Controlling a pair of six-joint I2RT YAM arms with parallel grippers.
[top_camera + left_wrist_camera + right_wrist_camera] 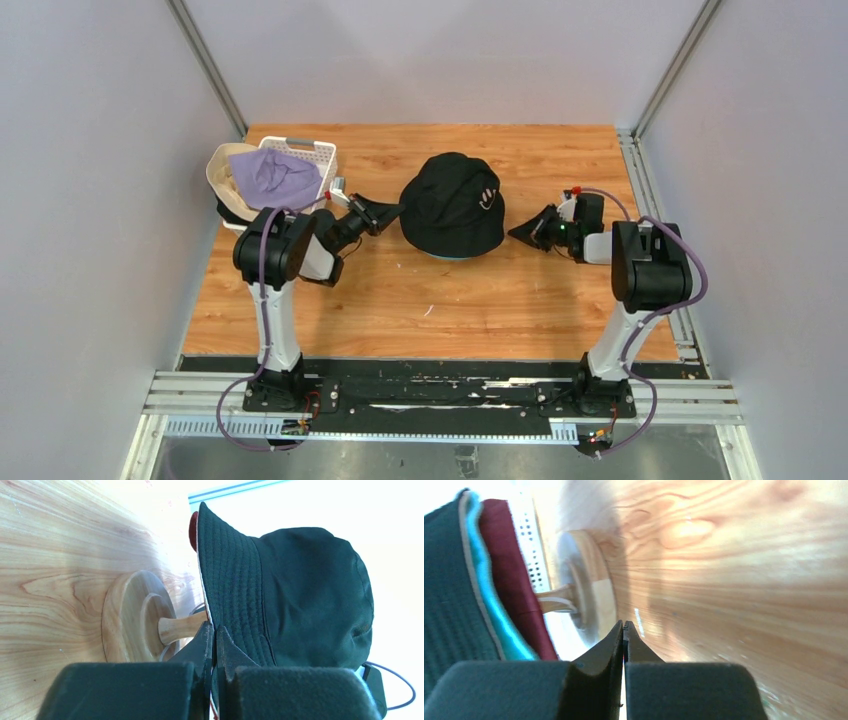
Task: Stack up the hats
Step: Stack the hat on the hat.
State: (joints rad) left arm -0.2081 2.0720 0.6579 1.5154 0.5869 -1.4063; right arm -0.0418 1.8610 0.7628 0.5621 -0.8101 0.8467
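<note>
**A:** Where does the black hat with the smiley sit relative to the grippers?

**B:** Between them, in the middle of the table. The left gripper has its tips right at the hat's left brim. The right gripper is just beside the right brim but apart from it.

**A:** What are the jaws doing?

**B:** Both pairs are pressed together. The right one grips nothing. The left fingers lie against the brim's edge, and I cannot tell whether any cloth is caught between them.

**A:** Is anything under that hat?

**B:** Yes. The right wrist view shows the edge of a teal hat under the black one, then a maroon hat. All three sit on a wooden stand with a round base and a thin stem.

**A:** And the other hats?

**B:** They are at the far left. A lavender hat lies crumpled in a white basket. A beige hat rests against the basket's left side.

**A:** What about the surface and the room?

**B:** The tabletop is orange-brown wood grain. Plain pale walls enclose it on three sides, and metal rails run along the near edge.

**A:** Which way does the stack point?

**B:** The crown is up and the brims hang down, so its axis is vertical along the stem. The smiley faces the right arm.
</note>
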